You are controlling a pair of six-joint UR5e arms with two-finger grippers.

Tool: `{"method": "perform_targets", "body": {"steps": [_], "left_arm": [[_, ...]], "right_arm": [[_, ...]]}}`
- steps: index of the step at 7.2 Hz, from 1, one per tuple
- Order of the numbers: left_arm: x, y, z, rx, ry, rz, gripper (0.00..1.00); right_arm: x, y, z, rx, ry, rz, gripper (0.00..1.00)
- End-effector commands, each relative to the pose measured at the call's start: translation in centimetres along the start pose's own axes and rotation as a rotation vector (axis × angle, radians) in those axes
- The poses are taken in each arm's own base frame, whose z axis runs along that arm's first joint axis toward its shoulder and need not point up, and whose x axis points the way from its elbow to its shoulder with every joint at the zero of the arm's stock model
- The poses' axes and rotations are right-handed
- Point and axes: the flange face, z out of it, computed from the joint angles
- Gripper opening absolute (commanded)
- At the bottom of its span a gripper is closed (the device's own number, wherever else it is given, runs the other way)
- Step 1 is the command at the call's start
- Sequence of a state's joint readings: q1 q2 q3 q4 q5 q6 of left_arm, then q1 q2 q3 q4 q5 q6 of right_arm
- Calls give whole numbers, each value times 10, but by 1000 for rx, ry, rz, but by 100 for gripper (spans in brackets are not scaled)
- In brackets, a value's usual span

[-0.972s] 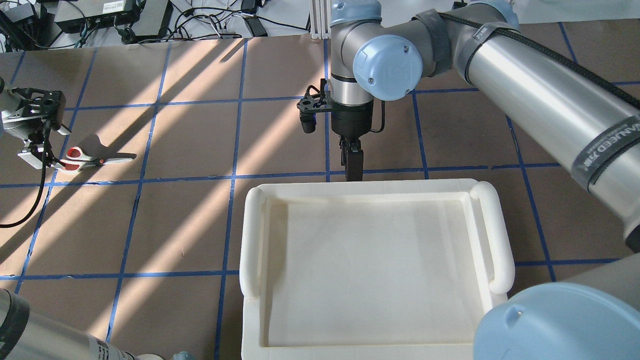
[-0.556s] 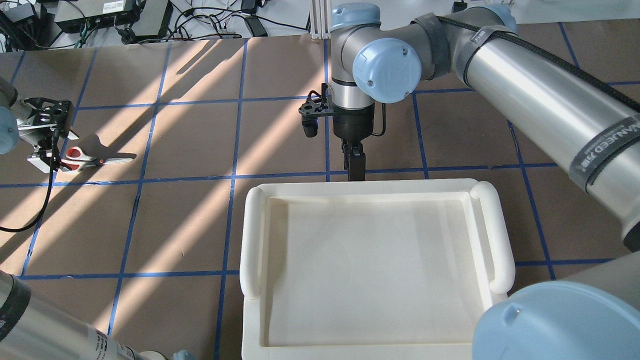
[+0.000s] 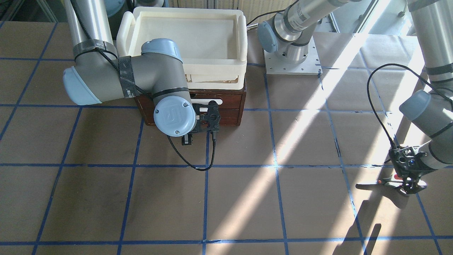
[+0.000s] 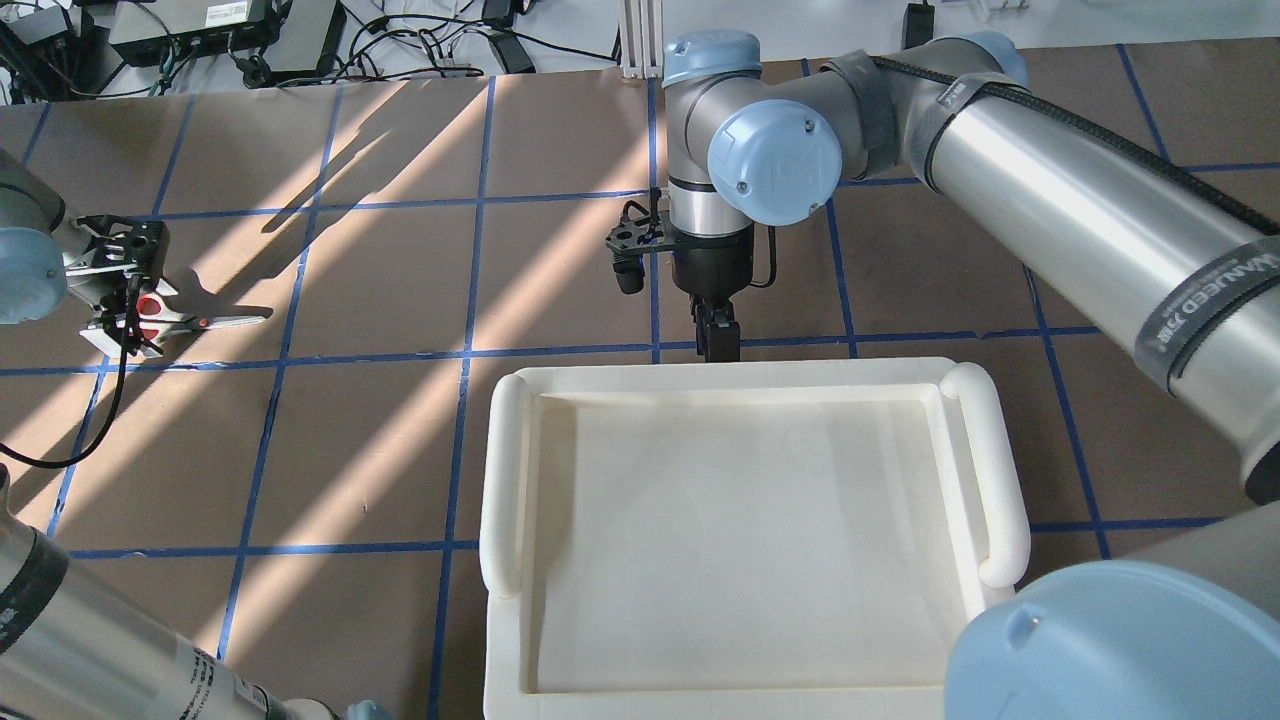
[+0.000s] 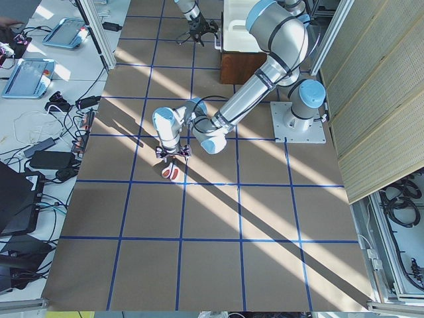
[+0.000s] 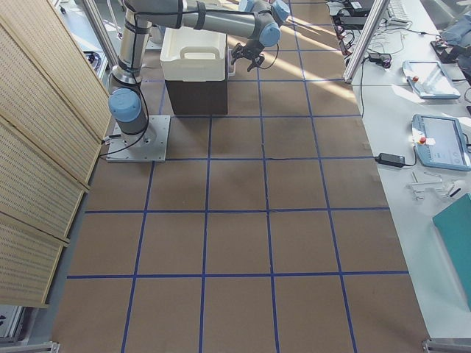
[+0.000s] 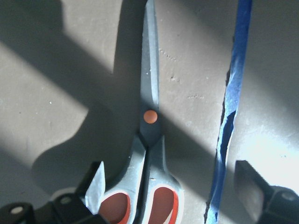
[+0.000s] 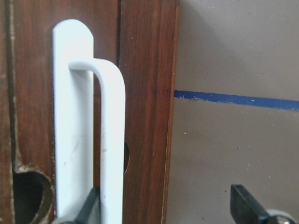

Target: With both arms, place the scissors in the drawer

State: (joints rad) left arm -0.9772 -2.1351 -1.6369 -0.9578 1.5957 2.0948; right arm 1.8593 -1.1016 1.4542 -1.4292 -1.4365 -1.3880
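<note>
Well away from the drawer (image 3: 231, 102), toward the robot's left, the scissors (image 7: 150, 135) lie flat on the tabletop (image 4: 400, 450) beneath the downward-pointing left claw (image 7: 171, 183), spread wide astride their handles and gripping nothing, while the bent right arm's claw (image 8: 166, 207) gapes, unclosed, around the drawer's white handle (image 8: 112, 140).

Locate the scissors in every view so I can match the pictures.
Front-facing: scissors lower right.
Overhead: scissors far left.
Exterior left: scissors left of centre.
Exterior right: not in it.
Left wrist: scissors centre, blades up.
Right wrist: not in it.
Landmark: left gripper over the handles.
</note>
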Motion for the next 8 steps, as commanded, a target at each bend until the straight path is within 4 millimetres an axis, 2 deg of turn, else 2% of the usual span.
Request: {"method": "perform_targets", "body": {"steps": [1,3,5,6,7,8], "left_arm": [[-3,1,16,6,10,5,97],[-4,2,24,7,11,-1,97],[-6,3,27,0,-4,5,97],[-7,3,28,1,-5,10,89],[-7,3,28,0,-6,28,47],[-7,2,28,6,-9,37,21]], "right_arm": [[2,-1,-3,5,29,-1,76],[8,0,-18,-22,85,-12,69],[23,1,-42,-25,137,-15,68],[35,1,-47,-22,148,-13,68],[47,0,-48,-20,154,-14,68],[56,-2,-47,-16,179,-18,68]]}}
